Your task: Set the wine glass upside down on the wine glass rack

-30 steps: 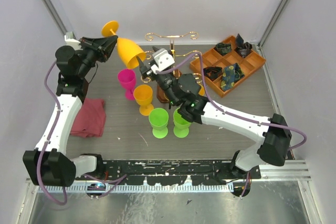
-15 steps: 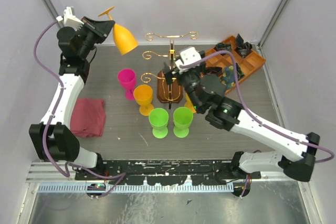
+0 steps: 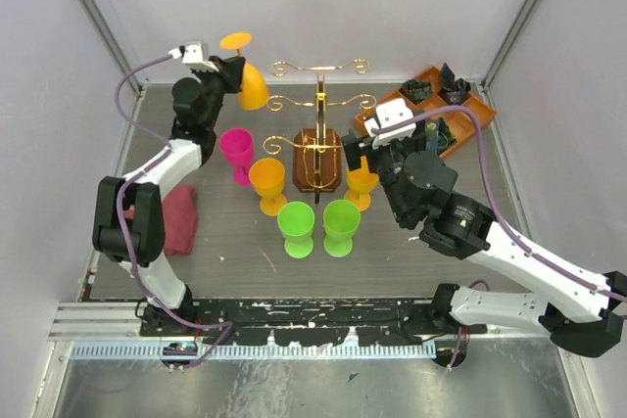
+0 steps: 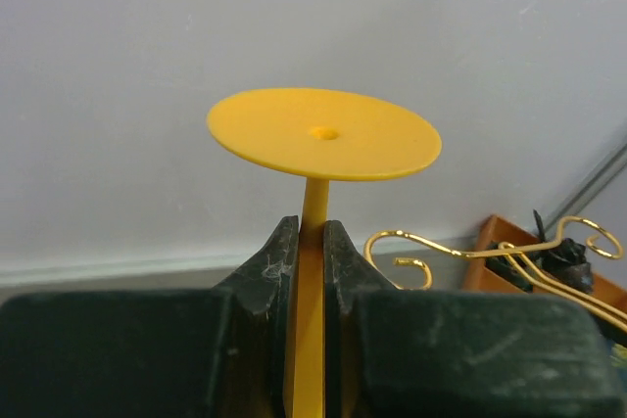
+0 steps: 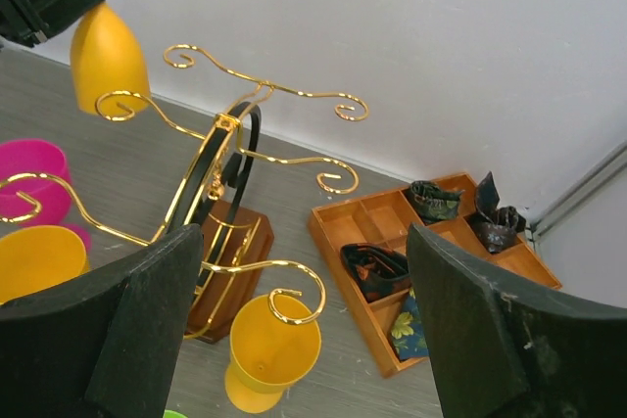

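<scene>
One wine glass (image 3: pixel 252 88) — inverted, aloft

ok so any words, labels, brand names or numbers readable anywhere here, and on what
None: no legible text in any view.
The wine glass, the wine glass rack and the orange tray carry no print.
The dark items in the tray are too small to tell.

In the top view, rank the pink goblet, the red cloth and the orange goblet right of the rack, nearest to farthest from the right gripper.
1. Orange goblet, right of the rack, just beside the right gripper.
2. Pink goblet, left of the rack.
3. Red cloth, far left.
</scene>
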{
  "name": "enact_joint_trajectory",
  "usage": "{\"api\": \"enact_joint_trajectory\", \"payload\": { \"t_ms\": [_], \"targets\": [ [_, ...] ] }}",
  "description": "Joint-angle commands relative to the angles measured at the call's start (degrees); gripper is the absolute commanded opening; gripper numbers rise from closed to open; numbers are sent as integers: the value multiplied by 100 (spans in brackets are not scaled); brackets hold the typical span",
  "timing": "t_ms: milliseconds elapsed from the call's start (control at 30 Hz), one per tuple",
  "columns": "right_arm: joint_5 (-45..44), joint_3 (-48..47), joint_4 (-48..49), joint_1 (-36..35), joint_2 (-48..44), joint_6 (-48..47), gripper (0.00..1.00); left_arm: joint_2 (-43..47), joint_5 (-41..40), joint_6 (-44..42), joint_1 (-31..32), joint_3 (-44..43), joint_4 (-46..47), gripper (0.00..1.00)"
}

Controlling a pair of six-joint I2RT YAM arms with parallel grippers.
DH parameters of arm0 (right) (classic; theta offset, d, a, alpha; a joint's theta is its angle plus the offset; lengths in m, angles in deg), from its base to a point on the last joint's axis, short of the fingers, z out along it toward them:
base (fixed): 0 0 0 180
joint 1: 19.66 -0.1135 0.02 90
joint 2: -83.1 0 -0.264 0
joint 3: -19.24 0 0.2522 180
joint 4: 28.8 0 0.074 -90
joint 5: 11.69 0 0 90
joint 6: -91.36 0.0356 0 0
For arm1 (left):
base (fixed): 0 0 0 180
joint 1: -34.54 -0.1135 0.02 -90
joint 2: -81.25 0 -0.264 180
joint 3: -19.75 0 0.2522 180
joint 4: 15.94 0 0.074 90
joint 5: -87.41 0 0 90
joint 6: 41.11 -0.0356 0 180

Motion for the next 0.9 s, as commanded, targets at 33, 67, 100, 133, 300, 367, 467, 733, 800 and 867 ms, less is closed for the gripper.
{"api": "enact_joint_trajectory", "payload": {
  "t_ms": [33,67,100,133,300,367,467,733,800,867],
  "targets": [
    [-286,78,-115,-29,-338,66,89,-392,-379,-1327,290,393,2424,0],
    [-307,92,-115,-31,-380,62,89,-487,-429,-1543,379,511,2731,0],
    [-327,100,-119,-34,-415,60,89,-578,-473,-1720,459,599,3000,0],
    [-333,114,-116,-29,-452,47,89,-647,-491,-1822,512,690,3164,0],
    [-399,159,-166,-31,-569,15,89,-833,-445,-1826,625,949,3538,0],
    [-418,164,-191,-34,-586,-3,89,-856,-386,-1827,645,999,3639,0],
    [-431,210,-181,-28,-649,-14,89,-837,-224,-1859,670,1026,3596,0],
    [-488,342,-47,-33,-762,-164,90,-837,607,-1923,717,1114,3318,0],
    [-502,316,-53,-33,-758,-201,90,-862,671,-1966,745,1147,3260,0],
    [-500,297,-59,-30,-766,-203,90,-879,758,-1952,754,1195,3255,0]
  ]
}}
